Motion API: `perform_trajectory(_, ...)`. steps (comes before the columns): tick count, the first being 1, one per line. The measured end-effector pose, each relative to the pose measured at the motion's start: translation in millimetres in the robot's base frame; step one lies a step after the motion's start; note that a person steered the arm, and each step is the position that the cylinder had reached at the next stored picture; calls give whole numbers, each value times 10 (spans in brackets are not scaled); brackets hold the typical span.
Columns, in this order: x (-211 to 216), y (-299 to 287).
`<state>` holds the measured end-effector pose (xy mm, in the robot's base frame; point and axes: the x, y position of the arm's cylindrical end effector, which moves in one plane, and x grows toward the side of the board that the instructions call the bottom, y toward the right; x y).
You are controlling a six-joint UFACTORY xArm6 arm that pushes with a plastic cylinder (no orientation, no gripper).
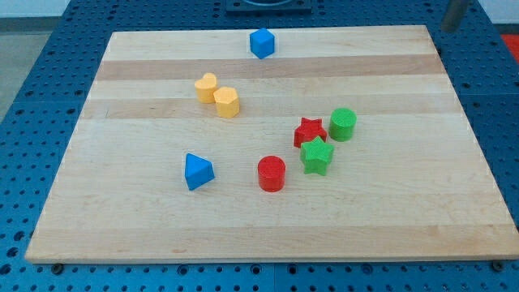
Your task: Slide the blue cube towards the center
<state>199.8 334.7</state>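
The blue cube [261, 43] sits near the top edge of the wooden board [268, 231], a little left of the middle. My rod shows blurred at the view's top right corner, and my tip [446, 30] is just past the board's top right corner, far to the right of the blue cube and touching no block.
Two yellow blocks [206, 87] [227, 102] touch each other below the cube. A red star [309, 130], green cylinder [343, 124] and green star [316, 156] cluster right of centre. A red cylinder [272, 173] and blue triangle [197, 171] lie lower.
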Motion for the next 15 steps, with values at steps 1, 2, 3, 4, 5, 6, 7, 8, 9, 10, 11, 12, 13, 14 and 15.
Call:
perform_trajectory(1,4,-62)
perform_trajectory(2,79,-451)
perform_trajectory(3,88,-1032)
perform_trajectory(4,88,-1559)
perform_trajectory(5,89,-2007)
perform_trajectory(6,90,-2406)
perform_trajectory(7,85,-2731)
perform_trajectory(8,84,-2998)
perform_trajectory(9,81,-3244)
perform_trajectory(10,81,-3460)
perform_trajectory(11,108,-3574)
perform_trajectory(12,291,-3610)
perform_trajectory(13,564,-3637)
perform_trajectory(14,823,-3702)
perform_trajectory(15,1027,-3758)
